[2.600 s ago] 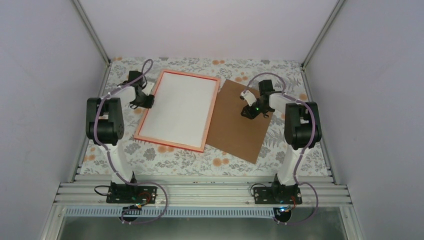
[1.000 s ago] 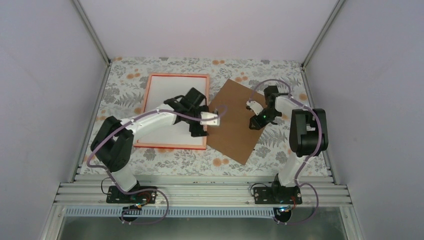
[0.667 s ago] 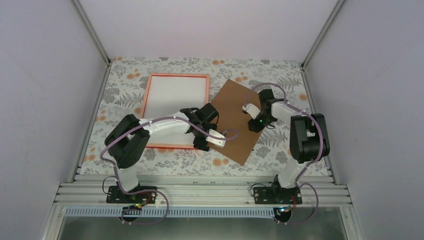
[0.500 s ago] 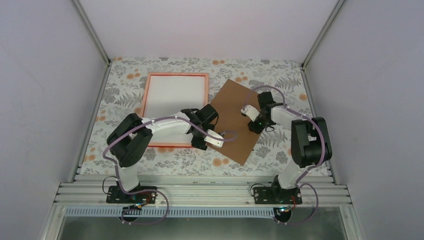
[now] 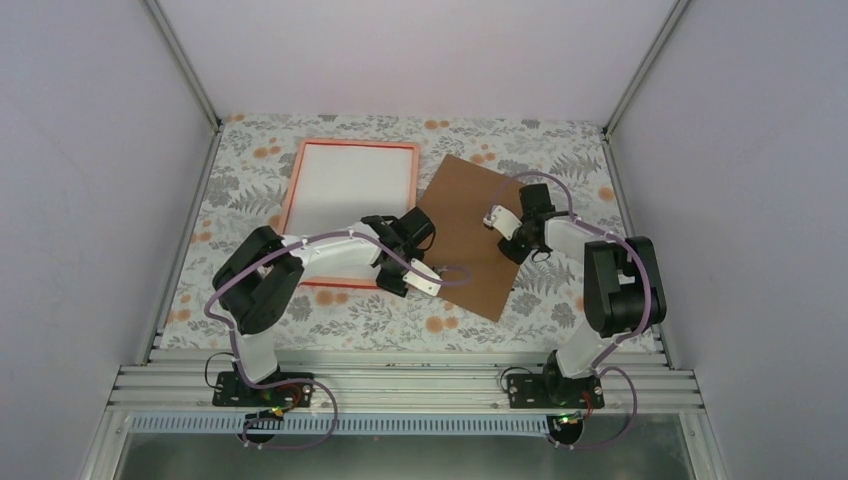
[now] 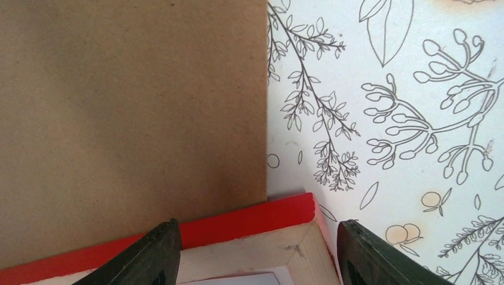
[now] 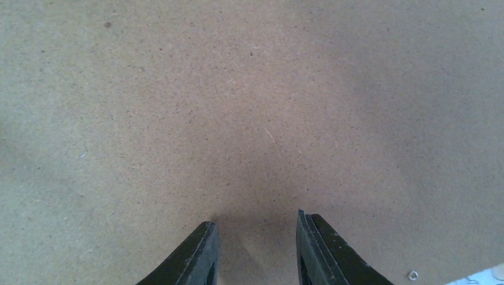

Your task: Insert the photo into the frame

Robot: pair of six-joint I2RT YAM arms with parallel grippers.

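Frame (image 5: pixel 360 144): flat on the flowered cloth (image 5: pixel 250 160), upper left of centre in the top view, long sides running up the picture. Red edge outermost; pale wood back visible at the corner in the left wrist view. Filled inside the edge by a white sheet (image 5: pixel 350 200). Cannot tell whether this is the photo lying face down or a mat.

Board (image 5: pixel 465 215): brown, flat on the cloth, just right of the frame in the top view and turned at an angle to it. In the left wrist view, fills the upper left of the picture down to the red edge. Under that edge or merely against it: cannot tell.

Left gripper (image 5: pixel 398 285): positioned at the frame's lower right corner. Jaws wide apart. One finger (image 6: pixel 148 255) at lower left of the wrist view over the red edge, the other at lower right over the cloth, the corner between them. Nothing clamped. Contact with the frame not determinable.

Right gripper (image 5: pixel 513 250): over the board, right of centre in the top view. Jaws partly apart with a narrow gap, bare board showing through it. Tips low, with shadow on the board just beyond them. Touching or not: cannot tell. Nothing held.
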